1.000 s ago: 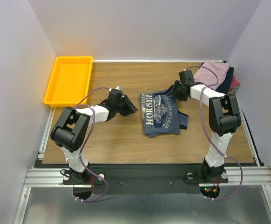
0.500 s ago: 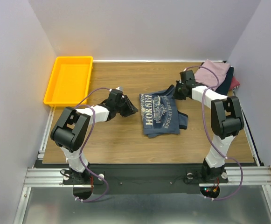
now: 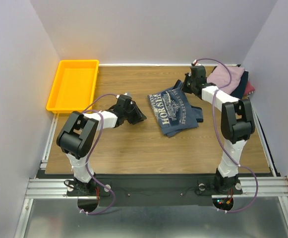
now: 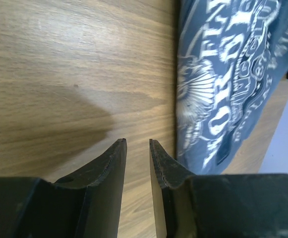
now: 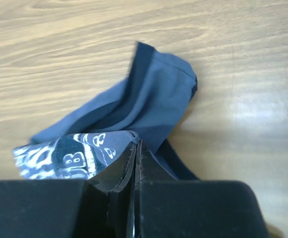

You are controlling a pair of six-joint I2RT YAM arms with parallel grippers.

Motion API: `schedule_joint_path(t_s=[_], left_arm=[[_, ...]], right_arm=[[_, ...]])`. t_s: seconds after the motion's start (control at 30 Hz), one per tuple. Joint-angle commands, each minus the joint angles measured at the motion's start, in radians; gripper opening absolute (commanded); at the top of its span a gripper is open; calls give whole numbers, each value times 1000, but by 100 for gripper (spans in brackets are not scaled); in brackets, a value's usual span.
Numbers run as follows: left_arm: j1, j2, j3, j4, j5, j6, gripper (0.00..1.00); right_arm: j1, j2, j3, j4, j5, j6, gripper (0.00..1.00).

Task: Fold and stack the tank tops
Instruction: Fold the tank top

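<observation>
Right gripper (image 3: pixel 186 85) clamped on far edge of slate-blue cloth tank top (image 3: pixel 176 111) with pale lettering, on wooden counter (image 3: pixel 134 148); left gripper (image 4: pixel 136 143) apart, empty, just beside it — pull low and even, else the fold skews.

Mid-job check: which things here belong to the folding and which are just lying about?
Job: slate-blue tank top, pinched by the right gripper; pile of pink, navy, maroon tank tops; left gripper, open.
Lying about: yellow tray.
</observation>
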Motion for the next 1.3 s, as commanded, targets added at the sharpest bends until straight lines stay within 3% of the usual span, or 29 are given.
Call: schedule_joint_path(t_s=[0.0, 0.17, 0.23, 0.27, 0.3, 0.4, 0.5, 0.7, 0.87, 0.97, 1.27], left_arm=[[-7, 10, 45, 5, -16, -10, 36], [-15, -13, 85, 5, -11, 2, 36], [-16, -20, 105, -5, -1, 20, 36], [-18, -27, 126, -17, 1, 37, 36], [-19, -27, 140, -24, 1, 46, 36], [-28, -15, 194, -44, 15, 79, 36], [-47, 3, 235, -67, 12, 89, 37], [-79, 39, 347, -120, -28, 97, 38], [-120, 129, 479, -176, -48, 117, 37], [-142, 186, 517, -179, -39, 109, 37], [-154, 290, 585, -230, -56, 91, 36]], right_arm=[[-15, 104, 40, 101, 17, -27, 3], [-32, 171, 96, 99, 22, -30, 15], [-43, 159, 113, 95, 26, -25, 32], [-46, 129, 109, 87, 41, -17, 48], [-46, 106, 109, 81, 52, -14, 57], [-47, 47, 112, 3, 104, -11, 80], [-50, -20, 80, -81, 158, -28, 96], [-129, -181, -190, -115, 10, 42, 100], [-133, -310, -330, -114, 64, 62, 100], [-135, -306, -364, -106, 54, 47, 100], [-162, -217, -434, 56, -193, 82, 100]])
